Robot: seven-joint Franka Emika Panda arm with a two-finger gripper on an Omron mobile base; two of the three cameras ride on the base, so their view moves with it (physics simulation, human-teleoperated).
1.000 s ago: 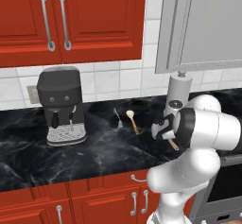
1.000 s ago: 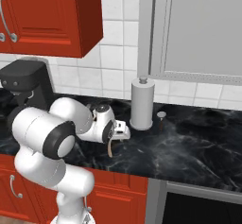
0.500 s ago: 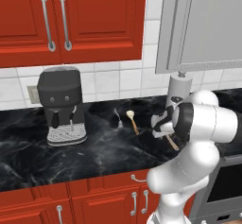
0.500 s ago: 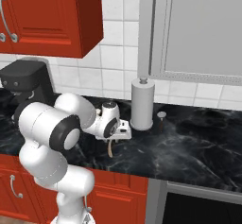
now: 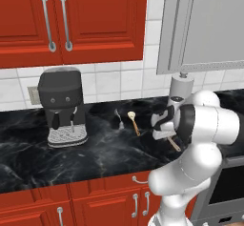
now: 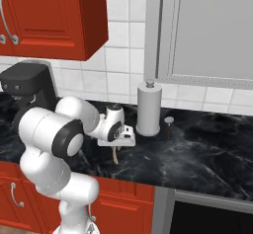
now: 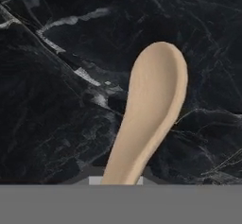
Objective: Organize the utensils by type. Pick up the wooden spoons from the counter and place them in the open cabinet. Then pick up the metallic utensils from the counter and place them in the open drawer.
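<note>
Landmark: paper-towel roll [image 6: 148, 110], upright at the back of the counter [image 6: 207, 149].

Gripper [image 6: 117, 148] low over the black stone, just left of the roll in the right base view. Jaws drawn together on the neck of a wooden spoon [image 7: 150, 108]. In the hand view its pale bowl lies ahead, seen against the veined top. The handle end pokes out below the hand [image 5: 174, 146].

Second wooden spoon [image 5: 133, 122] lies flat on the counter, further left of the roll, bowl toward the wall. Metal utensil [image 5: 118, 120] lies just beside it, further left again. Coffee machine [image 5: 63, 106] stands well left of both.

No brand, label or lettering legible on the machine, the roll or the red cabinet doors [image 5: 71, 20].
</note>
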